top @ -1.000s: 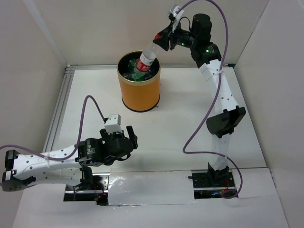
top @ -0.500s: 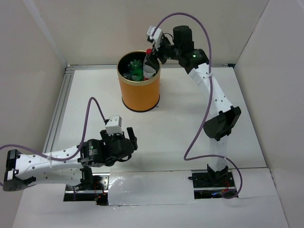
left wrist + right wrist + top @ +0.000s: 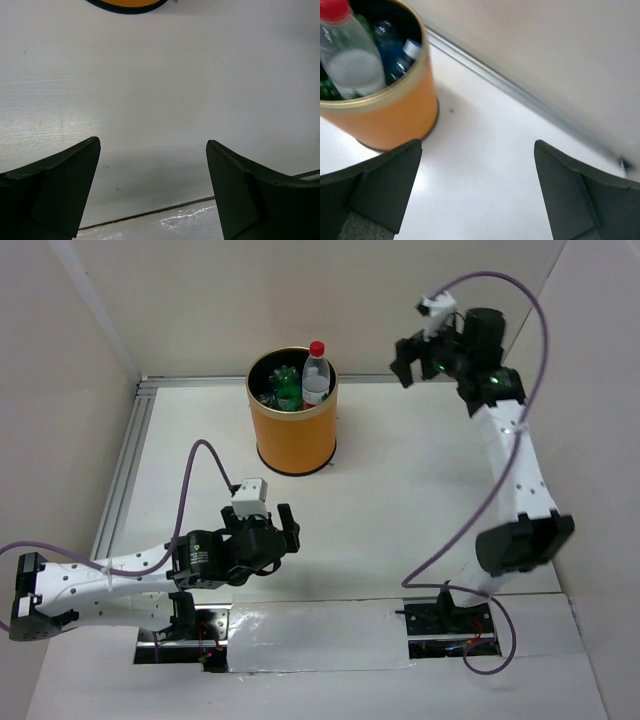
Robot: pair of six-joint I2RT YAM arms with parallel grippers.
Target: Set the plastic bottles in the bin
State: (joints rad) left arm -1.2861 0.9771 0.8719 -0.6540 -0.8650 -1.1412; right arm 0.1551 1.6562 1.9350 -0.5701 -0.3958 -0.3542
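Plastic bottles (image 3: 296,388) lay inside the bin (image 3: 293,440) at the back of the table (image 3: 390,480). A red-capped bottle (image 3: 316,372) stood upright against the bin's right wall, its cap above the gold rim, with a blue-capped bottle (image 3: 404,56) beside it. The right gripper (image 3: 407,358) hung raised to the right of the bin, jaws spread wide and holding nothing. The left gripper (image 3: 288,530) hovered low over the near table, jaws likewise wide apart and empty.

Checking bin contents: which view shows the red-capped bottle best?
Top external: the red-capped bottle stands in the bin, cap poking above the rim, fully in frame. Right wrist is closer, but crops its cap at the frame edge. Left wrist shows only the bin's base, no bottle.
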